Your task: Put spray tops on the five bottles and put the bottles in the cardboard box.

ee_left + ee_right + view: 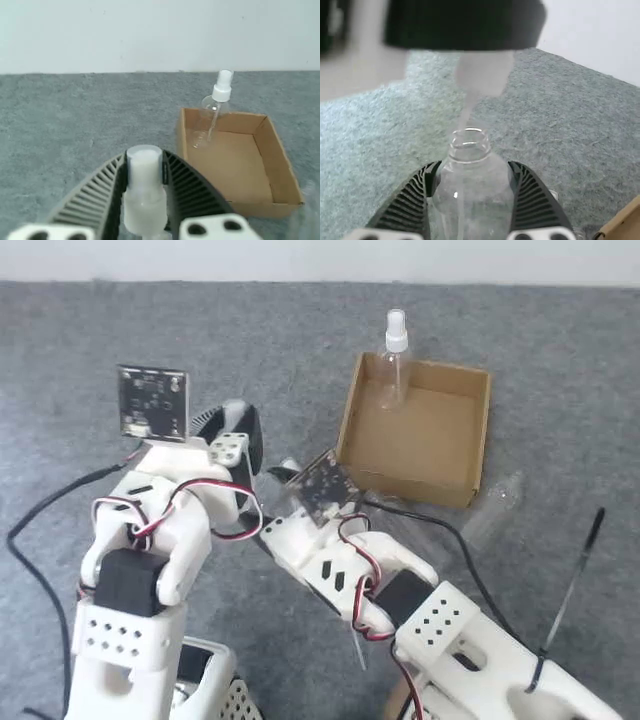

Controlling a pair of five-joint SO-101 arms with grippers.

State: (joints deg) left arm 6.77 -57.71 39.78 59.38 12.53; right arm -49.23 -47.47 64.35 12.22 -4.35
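Now: my left claw [144, 167] is clamped on one spray top [145, 210], held just above the open bottle [470, 197] gripped in my right claw [472, 175]. Four bottles counted. The capped bottle [395, 365] stands inside the one box [410, 478]. The other two bottles lie on the table [560, 360] just beside the box.

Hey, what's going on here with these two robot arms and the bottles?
The left gripper is clamped on a white spray top and holds it just above an open bottle gripped by the right gripper. The top's tube points down at the neck, and the top is not seated yet. A capped bottle stands in the cardboard box. Two more bottles lie on the table beside the box.
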